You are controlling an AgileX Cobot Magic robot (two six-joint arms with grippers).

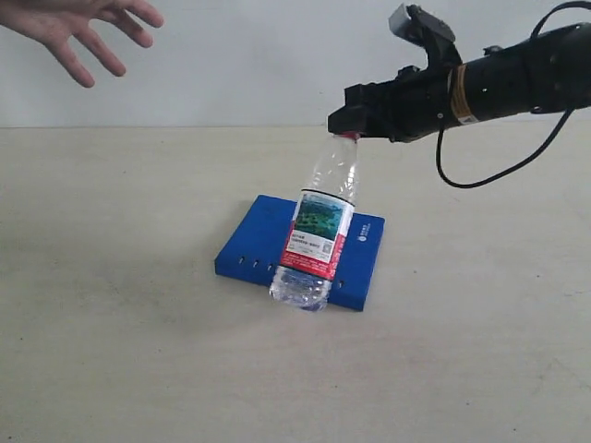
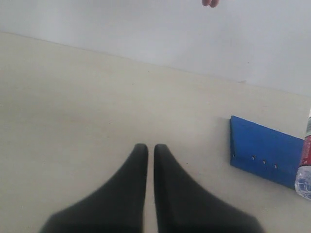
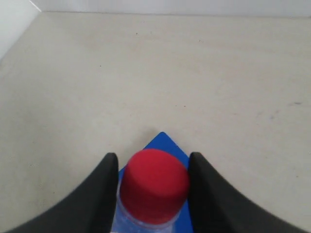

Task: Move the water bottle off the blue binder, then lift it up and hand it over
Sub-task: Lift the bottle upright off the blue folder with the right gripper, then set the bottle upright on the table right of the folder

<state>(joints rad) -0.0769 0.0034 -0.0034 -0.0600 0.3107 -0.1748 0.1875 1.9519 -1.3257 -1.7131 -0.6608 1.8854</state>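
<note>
The water bottle (image 1: 319,231) hangs tilted in the air above the blue binder (image 1: 263,242), which lies flat on the table. My right gripper (image 1: 349,132) is shut on the bottle's red cap (image 3: 154,184), one black finger on each side of it. In the right wrist view the binder (image 3: 165,141) shows as a blue corner behind the cap. My left gripper (image 2: 150,147) is shut with nothing in it, over bare table; its view shows the binder (image 2: 265,151) and the bottle's lower end (image 2: 305,170) at the frame edge. The left arm is out of the exterior view.
An open human hand (image 1: 78,28) reaches in at the upper left of the exterior view, its fingertips (image 2: 210,2) just showing in the left wrist view. The beige table (image 1: 111,277) runs back to a white wall.
</note>
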